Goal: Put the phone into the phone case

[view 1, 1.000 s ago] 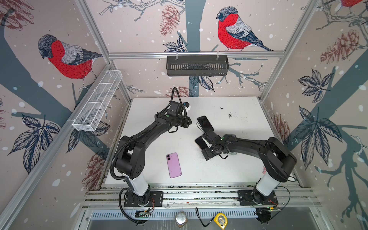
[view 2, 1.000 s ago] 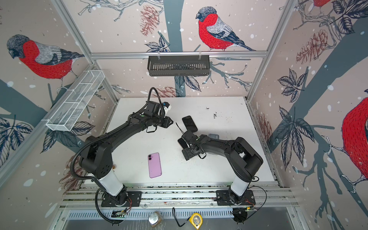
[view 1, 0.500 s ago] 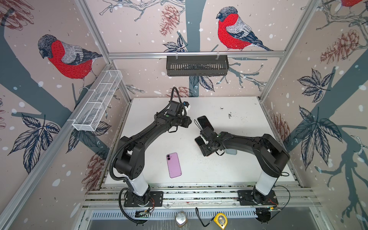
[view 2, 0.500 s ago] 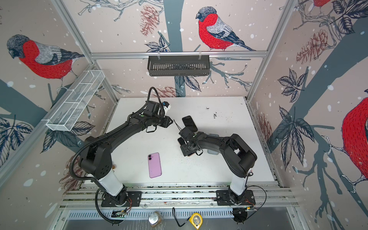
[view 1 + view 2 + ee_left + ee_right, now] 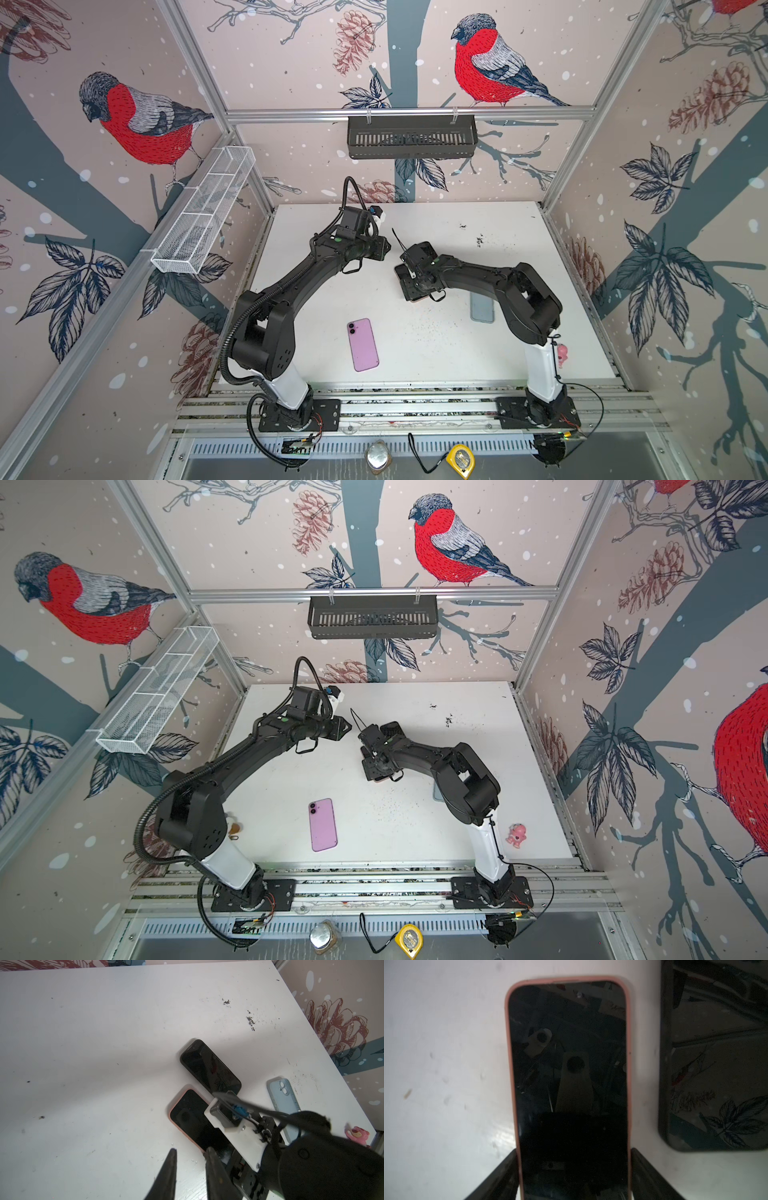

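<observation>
A black-screened phone (image 5: 566, 1064) lies face up inside a salmon phone case (image 5: 509, 1064) on the white table (image 5: 104, 1043). My right gripper (image 5: 574, 1150) straddles its near end, and both fingers (image 5: 506, 1169) press against the case's long sides, so it is shut on it. In both top views the right gripper (image 5: 409, 286) (image 5: 376, 771) covers most of this phone. My left gripper (image 5: 191, 1149) hovers well above the table, its tips a little apart and nothing between them. A bare black phone (image 5: 209, 1068) lies right next to the cased one.
A light blue case (image 5: 283, 1103) lies back up by the right arm's elbow (image 5: 482, 307). A purple phone (image 5: 363, 345) rests back up near the front. A pink toy (image 5: 516, 835) stands at the front right. Black specks (image 5: 250, 1021) dot the far side.
My right gripper has dragged the salmon-cased phone away and to the left, and its jaws have narrowed onto the case's sides. The left arm has moved a little, up and to the left.
</observation>
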Controlling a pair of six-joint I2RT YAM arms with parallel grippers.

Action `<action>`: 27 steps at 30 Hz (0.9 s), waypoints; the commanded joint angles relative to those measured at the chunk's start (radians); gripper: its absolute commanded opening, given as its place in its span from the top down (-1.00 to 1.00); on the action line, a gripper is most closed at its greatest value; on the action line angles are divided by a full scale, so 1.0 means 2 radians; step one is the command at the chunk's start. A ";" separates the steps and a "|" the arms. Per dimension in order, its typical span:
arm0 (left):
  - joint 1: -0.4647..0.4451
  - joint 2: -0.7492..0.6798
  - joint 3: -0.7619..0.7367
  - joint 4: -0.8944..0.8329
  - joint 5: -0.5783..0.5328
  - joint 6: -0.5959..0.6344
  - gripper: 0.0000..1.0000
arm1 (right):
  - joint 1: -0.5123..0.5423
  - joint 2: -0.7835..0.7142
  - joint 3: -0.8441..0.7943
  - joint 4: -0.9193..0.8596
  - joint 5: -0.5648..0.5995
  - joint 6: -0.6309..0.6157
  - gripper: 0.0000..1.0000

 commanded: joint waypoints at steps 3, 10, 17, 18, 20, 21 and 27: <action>0.032 -0.009 -0.010 0.036 0.018 -0.023 0.46 | -0.007 0.053 0.072 -0.032 -0.030 0.007 -0.55; 0.060 0.000 -0.010 0.043 0.044 -0.029 0.46 | -0.009 0.076 0.124 -0.048 -0.044 -0.004 -0.82; 0.061 0.003 -0.011 0.045 0.049 -0.029 0.46 | -0.026 -0.053 0.012 -0.012 -0.029 -0.002 -0.82; 0.061 0.002 -0.012 0.046 0.049 -0.029 0.47 | -0.035 -0.083 -0.017 -0.003 -0.030 0.001 -0.81; 0.061 0.002 -0.013 0.049 0.053 -0.029 0.47 | -0.054 -0.140 -0.076 0.012 -0.027 0.008 -0.79; 0.060 0.002 -0.013 0.049 0.056 -0.029 0.47 | -0.067 -0.171 -0.109 0.019 -0.024 0.011 -0.78; 0.061 0.002 -0.014 0.054 0.067 -0.030 0.47 | -0.185 -0.328 -0.287 0.049 -0.015 0.014 -0.67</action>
